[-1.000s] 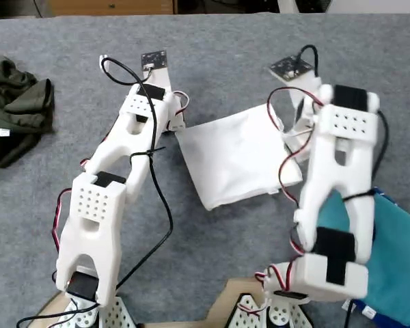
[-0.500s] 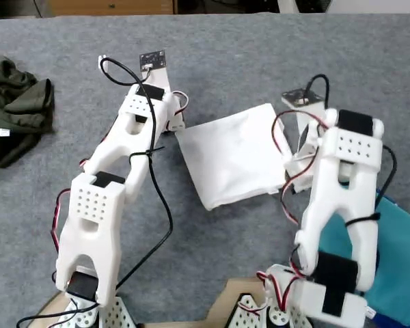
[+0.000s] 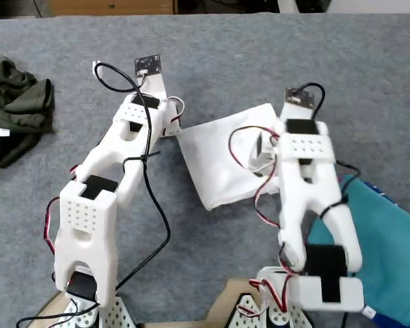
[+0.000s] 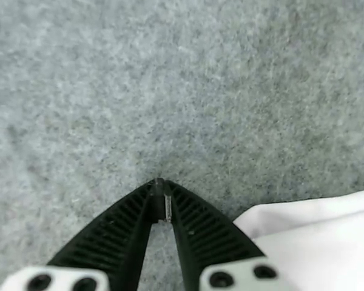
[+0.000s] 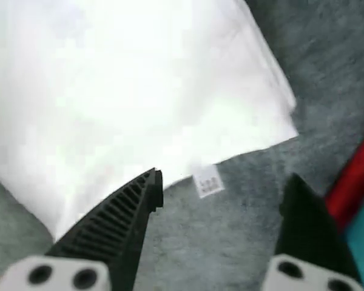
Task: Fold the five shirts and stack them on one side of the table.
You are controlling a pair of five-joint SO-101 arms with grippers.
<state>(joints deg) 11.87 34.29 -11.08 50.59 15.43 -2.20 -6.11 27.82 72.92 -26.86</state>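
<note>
- Shirt in white [image 3: 222, 160], folded to a rough rectangle, lies flat near the middle of the table [image 3: 225, 55], a little toward 3 o'clock in the high view.
- Right gripper [image 5: 224, 182] hangs over this shirt with its two black fingers spread wide. One fingertip [image 5: 150, 182] is above the white cloth. The other one is above the grey table cover, just beyond the hem.
- Between the two fingers a small white label [image 5: 207, 183] sticks out from the hem onto the grey cover.
- From above, the right arm covers the 3 o'clock side of the white shirt.
- Left gripper [image 4: 161, 193] has its fingers pressed together. The tips are down at the grey cover, just beside the corner of the white shirt [image 4: 315, 236]. I cannot tell if they touch the cloth.
- In the high view the left gripper [image 3: 172, 123] is at the 10 o'clock corner of the white shirt.
- A teal shirt [image 3: 389, 253] lies at about 4 o'clock of the table, partly under the right arm and near the white shirt.
- A dark green shirt [image 3: 17, 109] lies crumpled at 9 to 10 o'clock, at the table edge, well apart from both grippers.
</note>
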